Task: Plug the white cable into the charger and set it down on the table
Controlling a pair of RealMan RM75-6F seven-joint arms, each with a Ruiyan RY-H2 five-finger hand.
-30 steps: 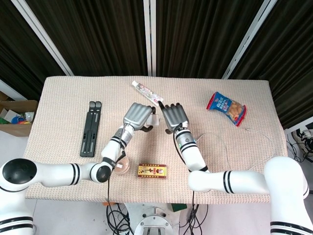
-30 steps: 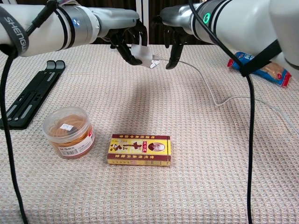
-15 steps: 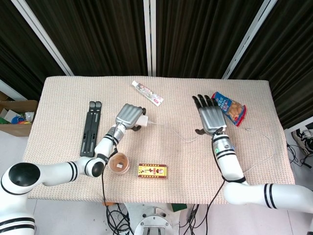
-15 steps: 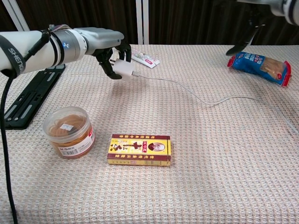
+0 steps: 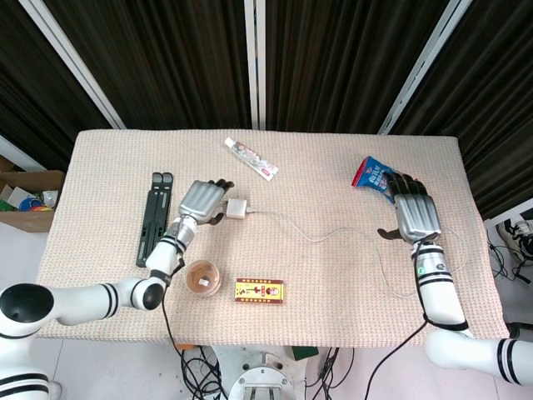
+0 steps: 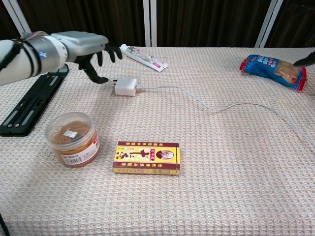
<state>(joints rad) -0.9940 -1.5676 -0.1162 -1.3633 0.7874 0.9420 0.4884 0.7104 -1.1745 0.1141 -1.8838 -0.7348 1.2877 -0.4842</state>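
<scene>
The white charger (image 5: 238,208) (image 6: 126,86) lies flat on the table with the white cable (image 5: 333,234) (image 6: 212,105) plugged into its right side. The cable trails away to the right across the cloth. My left hand (image 5: 202,200) (image 6: 86,48) hovers just left of the charger, fingers spread, holding nothing and apart from it. My right hand (image 5: 414,215) is far off at the right, fingers extended and empty, next to the snack bag (image 5: 375,174). In the chest view only a dark fingertip (image 6: 305,59) of it shows at the right edge.
A toothpaste tube (image 5: 251,158) (image 6: 144,56) lies behind the charger. A black folding stand (image 5: 155,218) (image 6: 28,104) is at the left. A round jar (image 5: 203,278) (image 6: 73,139) and a yellow box (image 5: 260,291) (image 6: 147,157) sit near the front. The blue snack bag (image 6: 273,69) is back right.
My left hand has let go of the charger, which now lies on the table, and drawn back to the left. My right hand has swung further right, away from the cable.
</scene>
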